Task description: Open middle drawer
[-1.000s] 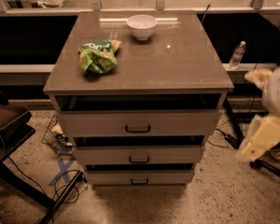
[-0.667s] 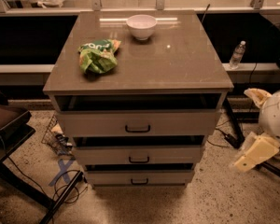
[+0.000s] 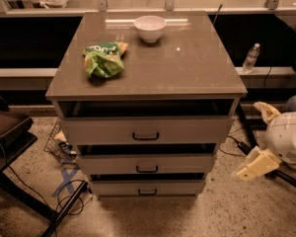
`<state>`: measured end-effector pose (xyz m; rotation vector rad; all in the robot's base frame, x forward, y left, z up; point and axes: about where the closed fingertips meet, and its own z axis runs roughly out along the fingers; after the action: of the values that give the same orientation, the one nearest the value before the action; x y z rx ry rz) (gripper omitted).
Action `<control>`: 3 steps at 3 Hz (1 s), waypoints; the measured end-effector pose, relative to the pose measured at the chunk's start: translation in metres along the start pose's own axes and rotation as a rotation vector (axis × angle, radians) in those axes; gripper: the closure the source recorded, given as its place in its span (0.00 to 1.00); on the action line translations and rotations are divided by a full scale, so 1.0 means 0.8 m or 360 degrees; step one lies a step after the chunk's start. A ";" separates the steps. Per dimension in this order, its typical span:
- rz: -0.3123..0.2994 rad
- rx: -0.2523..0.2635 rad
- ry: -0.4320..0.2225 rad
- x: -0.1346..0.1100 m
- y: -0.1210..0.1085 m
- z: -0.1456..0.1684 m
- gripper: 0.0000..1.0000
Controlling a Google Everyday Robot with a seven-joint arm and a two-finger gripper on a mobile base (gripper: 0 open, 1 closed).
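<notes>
The three-drawer cabinet stands in the middle of the camera view. The middle drawer is the mid-height grey-beige panel with a small dark bar handle at its centre, and a dark gap shows above it. The taller top drawer is above it and the thinner bottom drawer is below it. My gripper hangs low at the right of the cabinet, about level with the middle drawer and well apart from it. Its cream fingers are spread and hold nothing.
A white bowl and a green snack bag lie on the cabinet top. A water bottle stands on a ledge at the right. A dark chair or stand and cables are on the floor at the left.
My gripper has moved downward along the cabinet's right side, from about top-drawer height to about middle-drawer height. The drawers have not moved.
</notes>
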<state>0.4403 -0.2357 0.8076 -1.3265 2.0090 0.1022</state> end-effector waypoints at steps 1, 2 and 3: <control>-0.0001 -0.0003 -0.0003 0.001 0.004 0.015 0.00; 0.0047 -0.0036 -0.0063 0.022 0.028 0.085 0.00; 0.0080 -0.0061 -0.0074 0.053 0.051 0.163 0.00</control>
<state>0.4648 -0.1932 0.6731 -1.2861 2.0108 0.1939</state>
